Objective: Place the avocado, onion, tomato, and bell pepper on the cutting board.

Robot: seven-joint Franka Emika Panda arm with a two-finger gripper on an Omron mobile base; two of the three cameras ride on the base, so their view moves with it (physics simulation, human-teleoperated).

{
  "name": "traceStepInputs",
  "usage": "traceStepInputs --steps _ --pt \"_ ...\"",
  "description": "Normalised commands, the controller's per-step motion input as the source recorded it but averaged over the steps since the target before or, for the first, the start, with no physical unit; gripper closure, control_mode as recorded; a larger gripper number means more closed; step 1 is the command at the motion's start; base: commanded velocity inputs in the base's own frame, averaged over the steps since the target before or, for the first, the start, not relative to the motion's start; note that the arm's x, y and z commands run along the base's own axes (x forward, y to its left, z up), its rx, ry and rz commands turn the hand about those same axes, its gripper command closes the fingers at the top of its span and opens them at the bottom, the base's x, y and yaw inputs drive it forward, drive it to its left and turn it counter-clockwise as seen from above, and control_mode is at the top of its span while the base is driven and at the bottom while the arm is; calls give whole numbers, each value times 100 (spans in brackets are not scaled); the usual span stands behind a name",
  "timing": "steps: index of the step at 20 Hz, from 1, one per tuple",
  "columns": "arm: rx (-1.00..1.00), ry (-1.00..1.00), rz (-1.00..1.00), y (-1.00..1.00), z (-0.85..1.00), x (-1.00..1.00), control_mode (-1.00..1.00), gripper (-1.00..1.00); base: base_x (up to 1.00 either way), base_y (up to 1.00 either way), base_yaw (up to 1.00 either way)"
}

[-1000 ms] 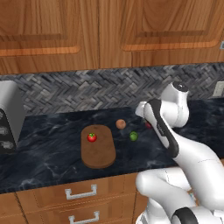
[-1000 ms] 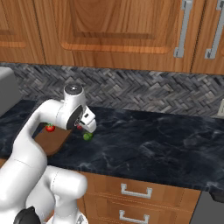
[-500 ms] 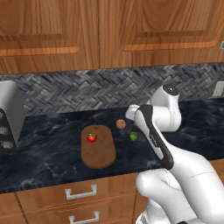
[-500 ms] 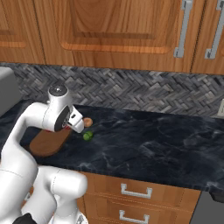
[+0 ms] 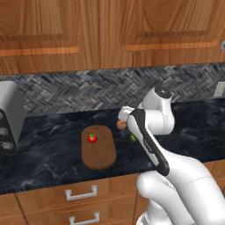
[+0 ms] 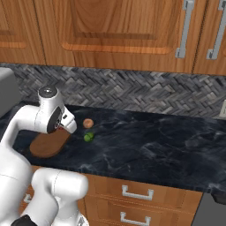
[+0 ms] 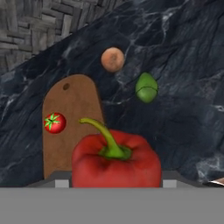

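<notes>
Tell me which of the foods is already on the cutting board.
The tomato, the small bright red ball with a green top, sits on the cutting board. The onion and avocado lie on the counter beside it; the bell pepper is in the gripper.

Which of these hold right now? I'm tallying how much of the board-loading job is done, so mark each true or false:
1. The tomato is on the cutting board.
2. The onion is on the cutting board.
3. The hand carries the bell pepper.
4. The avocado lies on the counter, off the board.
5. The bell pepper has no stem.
1. True: the tomato sits on the cutting board.
2. False: the onion lies on the dark counter, past the board's end.
3. True: the hand is closed on the bell pepper.
4. True: the avocado rests on the counter beside the board.
5. False: a curved green stem rises from its top.
</notes>
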Motion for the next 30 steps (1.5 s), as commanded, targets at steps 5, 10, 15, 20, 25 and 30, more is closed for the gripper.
traceStepInputs --steps 5,10,15,20,25,30 --pt "0 2 0 23 0 0 -100 100 0 0 0" --pt "5 7 0 3 0 0 -100 100 0 0 0" --pt "6 7 -8 9 3 0 -100 100 0 0 0" --pt "1 3 -18 18 3 0 -100 100 0 0 0" --pt "2 5 -21 13 1 0 -100 100 0 0 0" --pt "3 9 -17 8 2 8 -100 100 0 0 0"
